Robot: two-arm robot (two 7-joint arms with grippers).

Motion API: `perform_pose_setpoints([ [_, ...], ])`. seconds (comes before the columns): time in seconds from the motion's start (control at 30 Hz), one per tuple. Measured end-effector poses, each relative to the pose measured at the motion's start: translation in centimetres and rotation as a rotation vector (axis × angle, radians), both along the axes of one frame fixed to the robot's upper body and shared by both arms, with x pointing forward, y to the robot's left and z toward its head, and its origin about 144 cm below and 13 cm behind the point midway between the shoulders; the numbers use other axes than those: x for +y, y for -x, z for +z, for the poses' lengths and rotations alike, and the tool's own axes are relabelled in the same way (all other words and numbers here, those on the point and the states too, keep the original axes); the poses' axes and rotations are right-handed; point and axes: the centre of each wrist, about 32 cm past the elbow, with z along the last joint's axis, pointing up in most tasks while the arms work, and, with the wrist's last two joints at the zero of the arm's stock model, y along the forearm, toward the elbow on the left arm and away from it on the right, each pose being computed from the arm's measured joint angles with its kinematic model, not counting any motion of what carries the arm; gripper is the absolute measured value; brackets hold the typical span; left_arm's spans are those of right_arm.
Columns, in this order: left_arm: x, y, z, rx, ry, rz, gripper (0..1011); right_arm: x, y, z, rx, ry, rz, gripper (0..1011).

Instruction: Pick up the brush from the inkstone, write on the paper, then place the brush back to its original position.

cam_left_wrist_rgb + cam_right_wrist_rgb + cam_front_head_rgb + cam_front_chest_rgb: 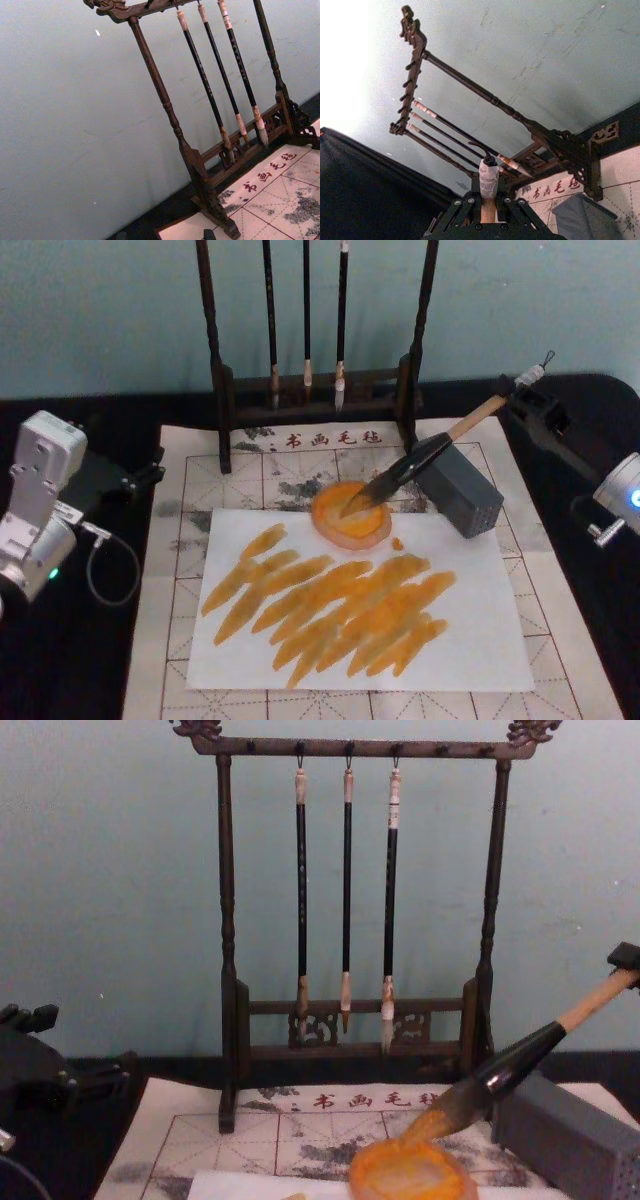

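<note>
Two arms are in view, and only the right one is at work. At the far left the left gripper [148,474] is parked beside the grid-lined mat [172,640], well apart from the task's things; its claw is apart.

Moving right, the paper [480,640] lies flat on the mat and is covered across its middle with broad orange strokes, which were there before; the writing step is still to come. Behind it stands the brush rack [215,360], with three thin brushes [306,310] hanging untouched.

Just past the paper's far edge sits the inkstone [365,532], a round dish filled with orange. The brush [440,447] is laid aslant, its dark bristles down in the inkstone and its black lower section propped on the grey block [465,495], the tan handle rising up and to the right. The brush has only just been gripped, to be picked up.

At the handle's far end, the right gripper [522,392] is seen closed on the wood just below the small loop. What is left is most of the job: the brush must be lifted, used to write on the paper, then put back where it was.
</note>
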Motion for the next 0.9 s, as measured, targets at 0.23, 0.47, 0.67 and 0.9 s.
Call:
perform_pose_setpoints([
  [0.23,0.0,0.0,0.0,0.000,0.000,0.000,1001,0.0,0.5,0.0,-0.001,0.016,0.008,182],
  [0.47,0.0,0.0,0.0,0.000,0.000,0.000,1001,0.6,0.3,-0.1,0.001,0.023,0.007,182],
  [0.67,0.0,0.0,0.0,0.000,0.000,0.000,1001,1.3,-0.4,-0.3,0.009,0.029,0.008,182],
  [0.9,0.0,0.0,0.0,0.000,0.000,0.000,1001,2.2,-1.5,-0.4,0.011,0.042,0.027,182],
])
